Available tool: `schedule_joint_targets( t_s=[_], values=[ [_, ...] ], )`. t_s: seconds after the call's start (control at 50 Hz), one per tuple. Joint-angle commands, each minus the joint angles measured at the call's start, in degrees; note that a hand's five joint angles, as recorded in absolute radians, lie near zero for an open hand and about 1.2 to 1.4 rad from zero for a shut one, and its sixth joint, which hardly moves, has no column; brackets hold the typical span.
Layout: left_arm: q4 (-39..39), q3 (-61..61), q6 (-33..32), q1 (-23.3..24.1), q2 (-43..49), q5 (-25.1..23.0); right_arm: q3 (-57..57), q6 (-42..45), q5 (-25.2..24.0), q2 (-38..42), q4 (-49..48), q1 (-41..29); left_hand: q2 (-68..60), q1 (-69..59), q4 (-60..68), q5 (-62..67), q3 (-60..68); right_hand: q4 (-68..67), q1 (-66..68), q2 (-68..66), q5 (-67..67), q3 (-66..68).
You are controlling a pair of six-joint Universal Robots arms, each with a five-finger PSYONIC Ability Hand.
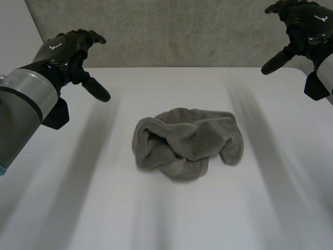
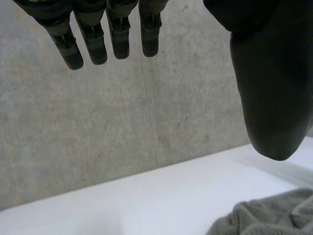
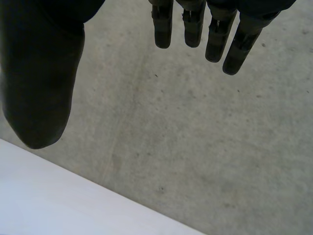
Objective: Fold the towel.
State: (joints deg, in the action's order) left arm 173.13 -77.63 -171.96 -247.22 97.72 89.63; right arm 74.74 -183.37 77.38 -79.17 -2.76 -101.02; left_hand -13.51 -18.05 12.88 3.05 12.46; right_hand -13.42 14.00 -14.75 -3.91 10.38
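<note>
A grey towel point(image 1: 187, 142) lies crumpled in a heap at the middle of the white table point(image 1: 104, 208). My left hand point(image 1: 73, 52) hovers high over the table's far left, well away from the towel, its fingers straight and holding nothing. In the left wrist view the fingers point(image 2: 105, 34) and thumb point(image 2: 271, 88) stand apart, with an edge of the towel point(image 2: 269, 215) below the thumb. My right hand point(image 1: 302, 28) hangs high at the far right, also open and empty. In the right wrist view its fingers point(image 3: 205, 29) and thumb point(image 3: 41, 83) are spread.
A grey concrete wall point(image 1: 182, 31) rises just behind the table's far edge point(image 1: 197, 67). Bare white table surrounds the towel on all sides.
</note>
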Motion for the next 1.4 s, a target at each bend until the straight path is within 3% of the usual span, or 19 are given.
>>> schedule_joint_targets(
  t_s=[0.02,0.18,0.84,0.94,0.98,1.0,1.04,1.14,1.18,1.24,1.28,1.4],
  values=[
    [-2.28,1.69,0.05,-0.28,0.63,0.28,-0.91,0.03,0.76,-0.45,3.90,0.39,3.51,8.05,-2.88,-3.05,-2.46,3.42,-4.00,4.75,3.91,-0.38],
    [-2.19,1.78,-0.04,-0.28,0.37,2.04,-0.56,0.03,0.32,-1.33,4.08,0.04,3.51,8.05,-2.88,-3.05,-2.46,3.42,-4.00,4.75,3.91,-0.38],
    [-1.84,0.81,-0.04,-0.28,0.72,1.77,-0.21,-0.24,-0.56,-1.25,3.90,-0.14,3.51,8.05,-2.88,-3.05,-2.46,3.42,-4.00,4.75,3.91,-0.38],
    [-1.75,0.64,-0.48,-0.19,1.51,1.42,-0.73,-0.24,-5.31,-0.46,4.25,-0.49,3.51,8.05,-2.88,-3.05,-2.46,3.42,-4.00,4.75,3.91,-0.38],
    [-1.75,0.72,-0.57,-0.19,2.48,1.33,-0.73,-0.32,-11.60,2.60,4.25,-0.49,3.51,8.05,-2.88,-3.05,-2.46,3.42,-4.00,4.75,3.91,-0.38],
    [-1.66,0.90,-0.74,-0.19,3.96,1.16,-0.73,-0.32,-11.63,2.62,4.25,-0.49,3.47,8.01,-2.88,-3.00,-2.46,3.42,-4.00,4.75,3.91,-0.38],
    [-1.49,1.25,-0.83,-0.02,5.89,0.90,-1.17,-0.50,-17.32,6.82,5.21,-0.67,3.30,7.84,-2.88,-2.84,-2.46,3.42,-4.00,4.75,3.91,-0.38],
    [-0.87,1.78,-1.19,-0.28,11.00,-3.15,-2.84,-0.41,-20.25,14.63,5.66,-1.98,2.96,7.50,-2.88,-2.50,-2.46,3.42,-4.00,4.75,3.91,-0.38],
    [-1.22,3.09,-1.88,-0.45,15.12,-8.31,-3.54,-0.15,-20.25,17.53,5.49,-2.68,2.96,7.50,-2.88,-2.50,-2.46,3.42,-4.00,4.75,3.91,-0.38],
    [-1.31,3.62,-2.50,-0.54,17.42,-11.06,-5.38,0.03,-20.34,23.33,5.48,-4.00,2.96,7.50,-2.88,-2.50,-2.46,3.42,-4.00,4.75,3.91,-0.38],
    [-2.18,4.50,-4.34,-0.72,21.44,-15.70,-6.27,0.03,-20.51,26.35,5.57,-4.45,3.13,7.67,-2.88,-2.66,-2.46,3.42,-4.00,4.75,3.91,-0.38],
    [-2.54,4.85,-8.21,-0.81,27.34,-18.09,-7.77,0.82,-21.04,34.88,4.34,-4.89,3.30,7.84,-2.88,-2.83,-2.46,3.42,-4.00,4.75,3.91,-0.38]
  ],
)
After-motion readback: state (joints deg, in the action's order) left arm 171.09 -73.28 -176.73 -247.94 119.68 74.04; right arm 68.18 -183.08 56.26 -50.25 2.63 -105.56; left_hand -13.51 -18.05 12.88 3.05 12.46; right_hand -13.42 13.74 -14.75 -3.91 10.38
